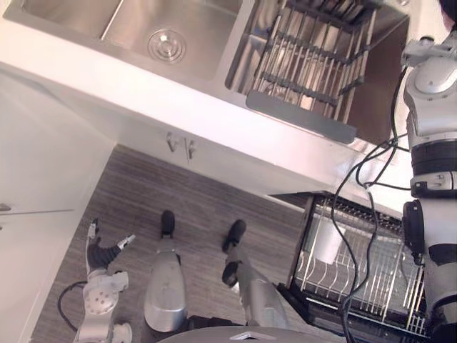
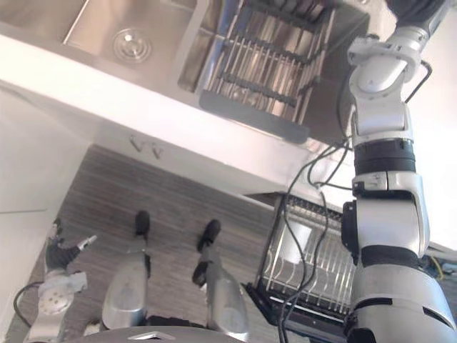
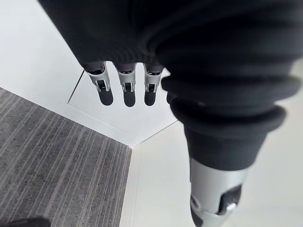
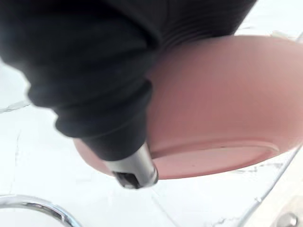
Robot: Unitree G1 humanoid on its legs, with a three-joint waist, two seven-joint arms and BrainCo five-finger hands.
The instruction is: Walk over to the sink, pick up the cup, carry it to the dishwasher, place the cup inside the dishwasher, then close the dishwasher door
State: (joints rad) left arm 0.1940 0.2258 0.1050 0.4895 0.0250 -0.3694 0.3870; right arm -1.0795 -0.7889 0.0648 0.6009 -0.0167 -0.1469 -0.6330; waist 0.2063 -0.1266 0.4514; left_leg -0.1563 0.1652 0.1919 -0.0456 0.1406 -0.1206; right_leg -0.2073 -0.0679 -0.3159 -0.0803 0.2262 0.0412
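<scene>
The left hand [image 1: 100, 251] hangs low over the grey striped floor [image 1: 164, 182] beside white cabinet doors [image 3: 42, 61], its fingers straight and slightly apart, holding nothing. Above it, the stainless steel sink [image 1: 86, 21] is set in the white table [image 1: 214, 118], with a wire drying basket [image 1: 314, 64] in its right basin. Lower right, the open dishwasher's wire rack [image 1: 357, 268] stands pulled out. The right hand [image 4: 135, 171] is raised, its thumb lying against the pink round cup [image 4: 222, 109] above the white marbled table; it is gripping the cup.
</scene>
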